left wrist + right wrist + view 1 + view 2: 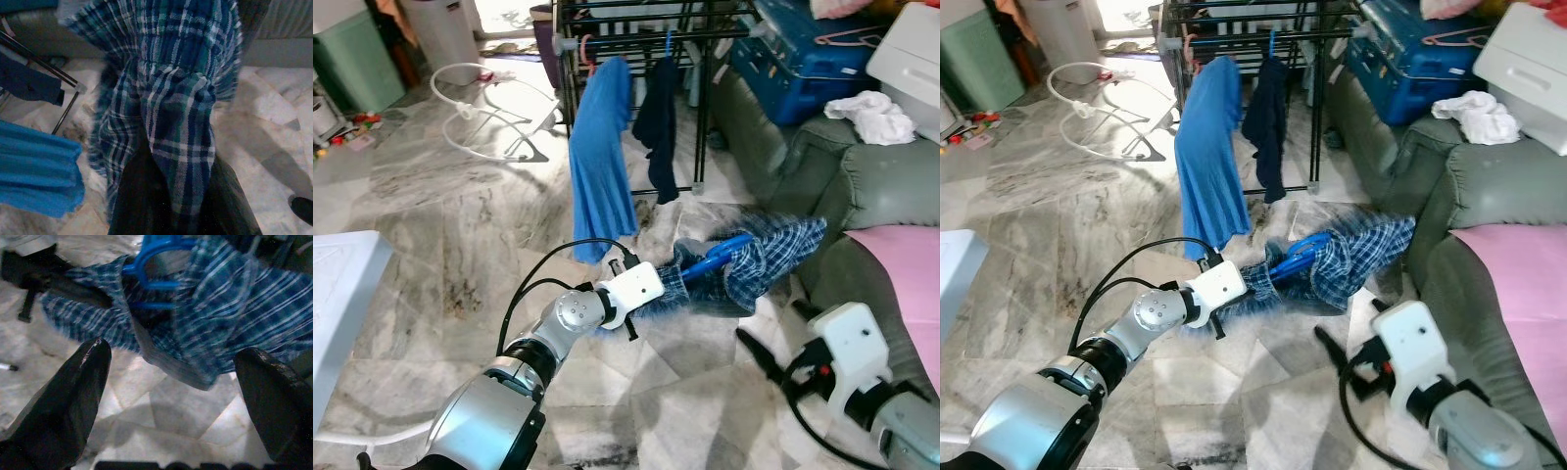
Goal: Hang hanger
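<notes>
A blue-and-white plaid shirt (pixel 762 262) on a blue hanger (pixel 717 254) hangs low over the marble floor, in front of the grey sofa. My left gripper (pixel 677 277) is shut on the shirt's shoulder end, and the cloth drapes over its fingers (pixel 146 205). My right gripper (pixel 173 347) is open, its fingers spread wide, just short of the shirt on the near side and touching nothing. The black drying rack (pixel 636 27) stands farther back, with a long blue garment (pixel 602 157) and a dark navy garment (pixel 658 122) hanging from it.
The grey sofa (pixel 862 176) runs along the right, with a white cloth (pixel 871 116) and a pink cover (pixel 906 264) on it. A blue suitcase (pixel 803 49) sits behind it. White hoops (pixel 480 108) lie on the floor at the back left, and a white surface (pixel 342 284) stands at my left.
</notes>
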{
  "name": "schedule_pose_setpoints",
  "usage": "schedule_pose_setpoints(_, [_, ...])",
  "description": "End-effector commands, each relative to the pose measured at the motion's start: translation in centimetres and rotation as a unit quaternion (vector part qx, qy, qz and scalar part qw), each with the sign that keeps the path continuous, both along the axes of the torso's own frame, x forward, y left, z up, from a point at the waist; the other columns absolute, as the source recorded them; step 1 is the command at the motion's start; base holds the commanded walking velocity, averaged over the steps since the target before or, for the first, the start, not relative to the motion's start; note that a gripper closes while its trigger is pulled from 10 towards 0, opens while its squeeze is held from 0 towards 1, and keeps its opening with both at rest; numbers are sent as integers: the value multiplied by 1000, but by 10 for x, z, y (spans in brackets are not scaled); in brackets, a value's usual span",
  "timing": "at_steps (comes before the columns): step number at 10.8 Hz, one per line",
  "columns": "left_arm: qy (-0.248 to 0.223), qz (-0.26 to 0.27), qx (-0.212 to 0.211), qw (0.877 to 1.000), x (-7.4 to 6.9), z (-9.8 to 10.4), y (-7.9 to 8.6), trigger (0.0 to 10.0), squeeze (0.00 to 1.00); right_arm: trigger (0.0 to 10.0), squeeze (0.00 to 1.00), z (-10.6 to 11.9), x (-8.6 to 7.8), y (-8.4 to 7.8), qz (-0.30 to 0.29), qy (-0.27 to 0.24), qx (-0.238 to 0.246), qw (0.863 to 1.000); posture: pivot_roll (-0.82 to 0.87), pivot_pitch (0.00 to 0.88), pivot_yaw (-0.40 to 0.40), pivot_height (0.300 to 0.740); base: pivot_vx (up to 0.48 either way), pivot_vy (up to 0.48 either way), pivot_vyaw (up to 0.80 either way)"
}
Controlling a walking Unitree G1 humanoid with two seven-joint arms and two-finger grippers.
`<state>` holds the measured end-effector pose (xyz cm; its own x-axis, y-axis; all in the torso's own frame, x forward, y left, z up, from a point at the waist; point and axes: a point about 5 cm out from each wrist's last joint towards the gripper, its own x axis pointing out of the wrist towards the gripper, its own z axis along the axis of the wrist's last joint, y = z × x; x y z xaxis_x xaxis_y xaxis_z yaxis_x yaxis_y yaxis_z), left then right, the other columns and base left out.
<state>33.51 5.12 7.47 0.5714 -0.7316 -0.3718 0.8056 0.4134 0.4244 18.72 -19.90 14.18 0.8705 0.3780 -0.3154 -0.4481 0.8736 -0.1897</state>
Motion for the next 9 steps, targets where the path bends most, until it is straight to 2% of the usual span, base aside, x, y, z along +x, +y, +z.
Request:
schedule_pose_setpoints(1, [0,7,-4,1000,1,1,1,0,0,10000,1000,-1,-2,2,10,2,-3,1000,-139,65,16,740,0,0,0])
schedule_pose_setpoints(2, [0,5,-5,1000,2,2,1,0,0,10000,1000,-3,-3,6,24,3,-10,1000,-138,66,15,740,0,0,0])
schedule_pose_setpoints(4, [-16,-21,10,1000,4,8,1,0,0,10000,1000,-1,-9,-1,42,8,-61,997,-139,67,11,740,0,0,0])
schedule_pose_setpoints(5, [-39,-69,30,996,6,18,-1,0,0,10000,1000,3,-17,-25,31,16,-124,992,-142,68,10,740,0,0,0])
schedule_pose_setpoints(6, [-56,-109,48,991,6,25,-1,0,0,10000,1000,2,-24,-37,23,28,-139,990,-146,69,9,740,0,0,0])
schedule_pose_setpoints(7, [-59,-127,53,989,6,28,-1,0,0,10000,1000,0,-29,-39,24,38,-147,988,-148,72,12,740,0,0,0])
schedule_pose_setpoints(9, [-71,-190,79,976,2,32,0,0,0,10000,1000,-1,-35,-38,46,48,-169,983,-152,77,20,740,0,0,0])
